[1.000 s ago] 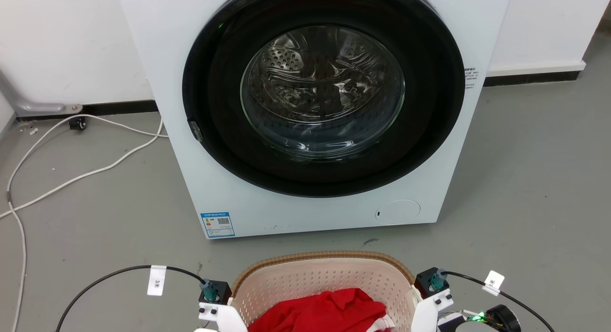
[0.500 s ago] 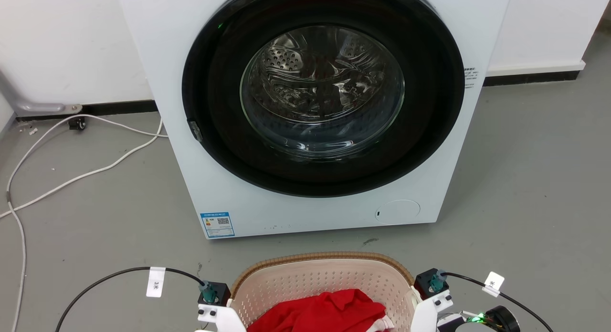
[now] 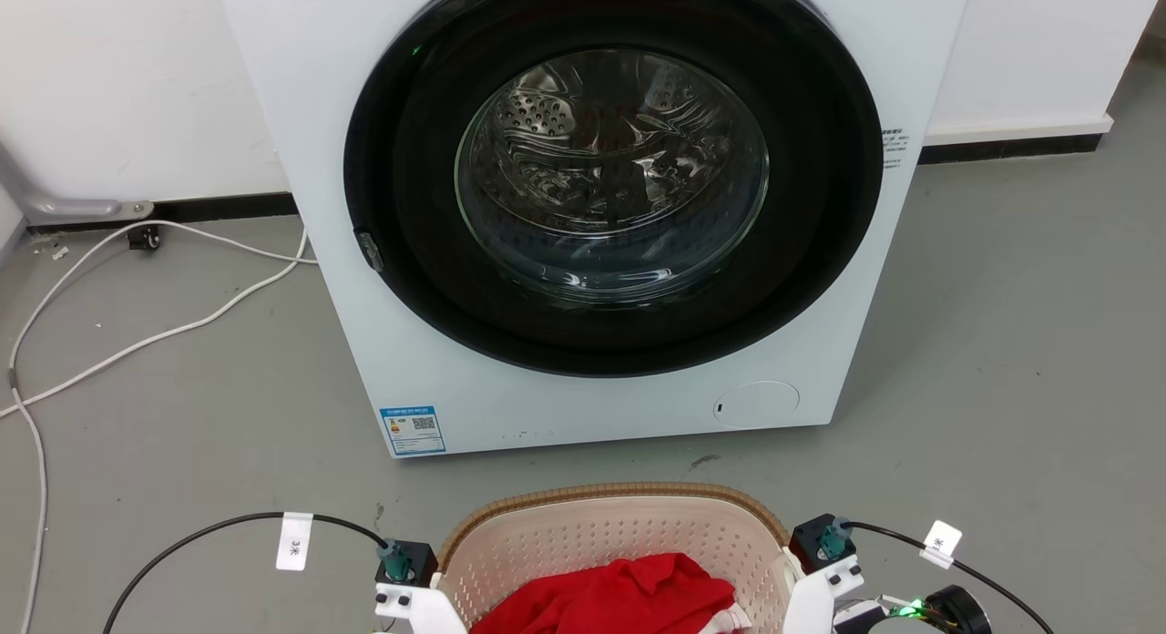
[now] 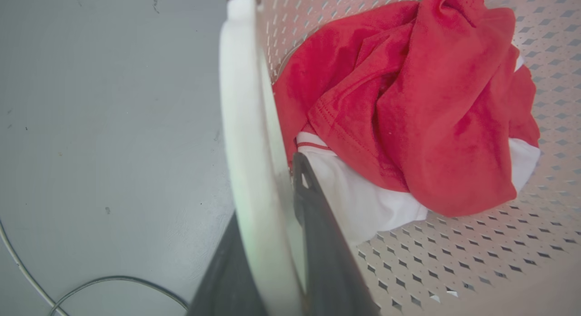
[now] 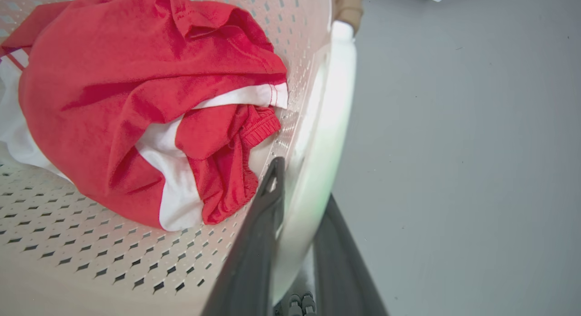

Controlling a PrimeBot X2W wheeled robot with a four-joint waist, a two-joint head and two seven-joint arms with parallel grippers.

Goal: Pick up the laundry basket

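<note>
Flanking, clamping laundry basket (image 3: 601, 529): both grippers (image 4: 268, 189) (image 5: 303, 182)

I am seeing the laundry basket (image 3: 612, 490) cut off by the head view's bottom edge, with its near half out of frame. The washer (image 3: 583, 415) is running past the top edge. Its blue label (image 3: 413, 430) is showing print too small to read. Blurred white handles are hiding the outer fingertips of the left end effector (image 4: 268, 193) and the right end effector (image 5: 304, 184).

White wrist brackets (image 3: 428, 607) with screws (image 3: 392, 598); black blocks (image 3: 419, 554), teal plugs (image 3: 393, 561); black cables (image 3: 228, 519), white tags (image 3: 293, 542); dark jaws
</note>
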